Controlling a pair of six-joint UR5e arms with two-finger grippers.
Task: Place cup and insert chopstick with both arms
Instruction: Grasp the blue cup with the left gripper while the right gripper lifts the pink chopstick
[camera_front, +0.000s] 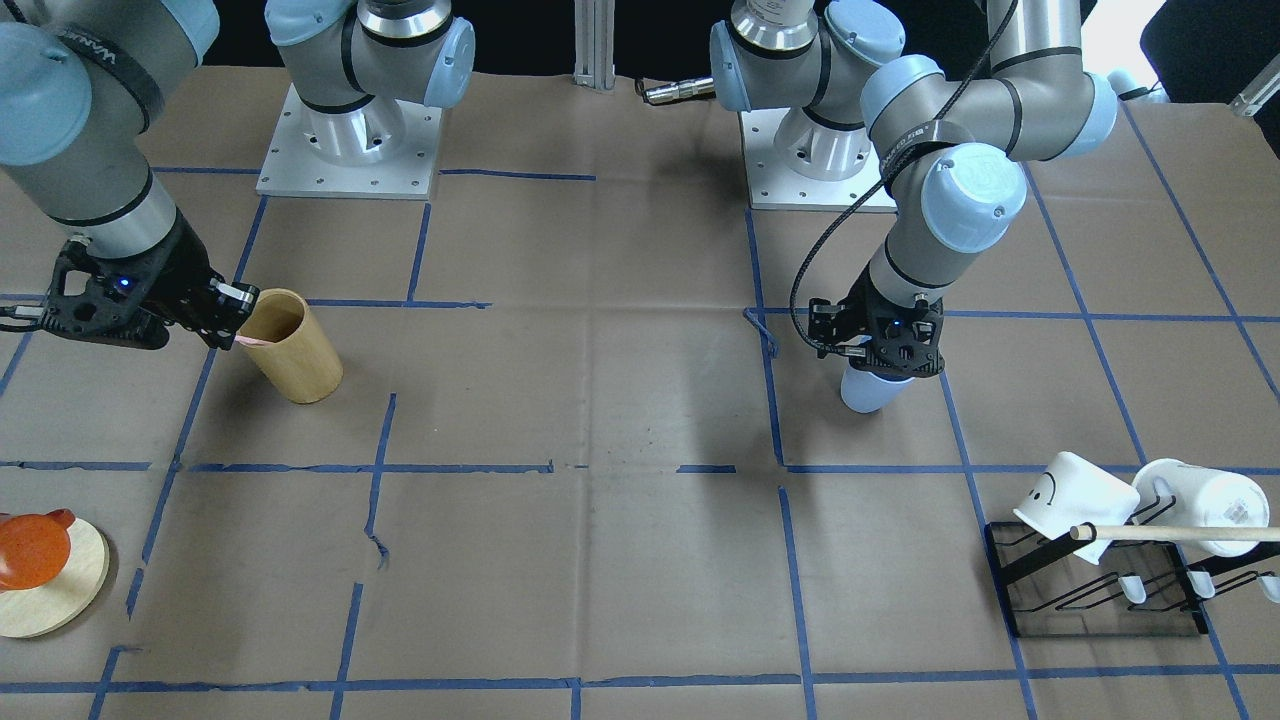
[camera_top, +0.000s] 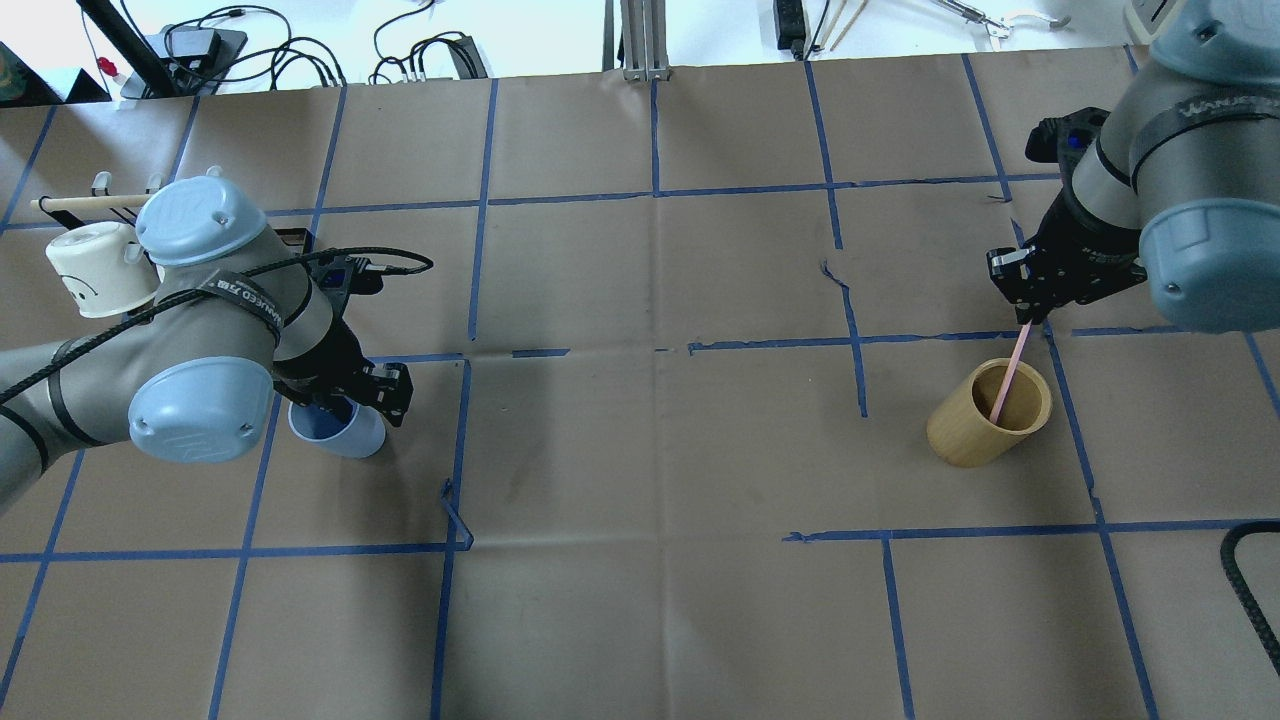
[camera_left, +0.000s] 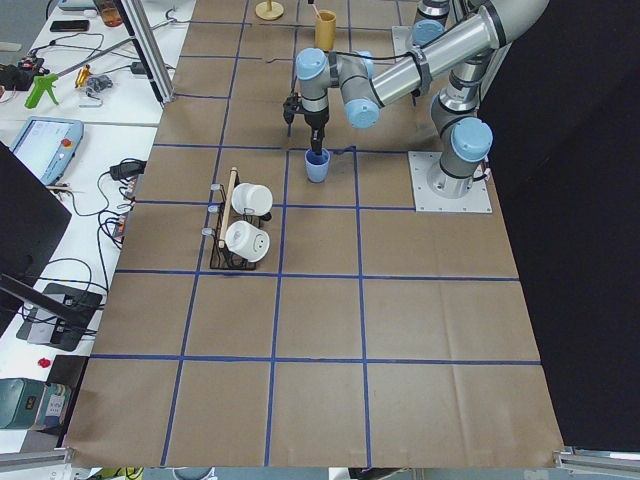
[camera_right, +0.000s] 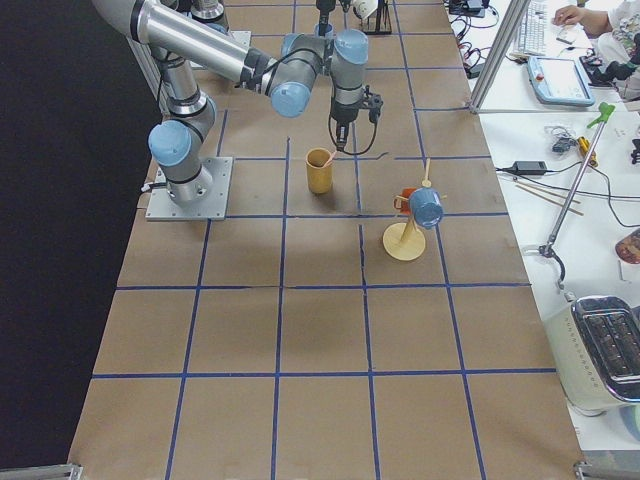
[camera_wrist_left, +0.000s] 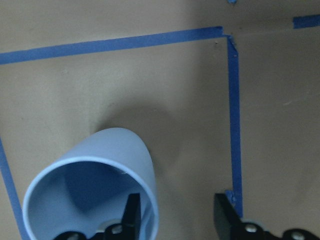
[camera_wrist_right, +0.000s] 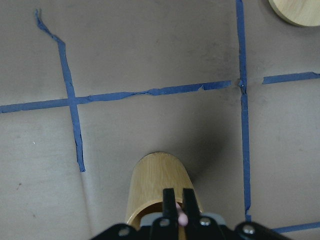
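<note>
The light blue cup (camera_top: 355, 437) stands upright on the paper-covered table at the left of the overhead view. It also shows in the front view (camera_front: 865, 392). My left gripper (camera_wrist_left: 177, 215) is open and straddles the cup's rim. One finger (camera_wrist_left: 132, 210) is inside the cup (camera_wrist_left: 115, 150) and the other (camera_wrist_left: 225, 215) is outside, clear of the wall. My right gripper (camera_top: 1025, 300) is shut on the pink chopstick (camera_top: 1010, 375). The chopstick's lower end is inside the tan bamboo cylinder (camera_top: 985, 420). In the right wrist view the shut fingers (camera_wrist_right: 170, 200) hang over the cylinder (camera_wrist_right: 157, 180).
A black rack (camera_front: 1100, 590) with two white mugs (camera_front: 1075, 500) and a long wooden dowel (camera_front: 1180, 533) stands near my left arm. A round wooden stand with an orange piece (camera_front: 35, 550) sits near my right arm. Blue tape lines grid the table.
</note>
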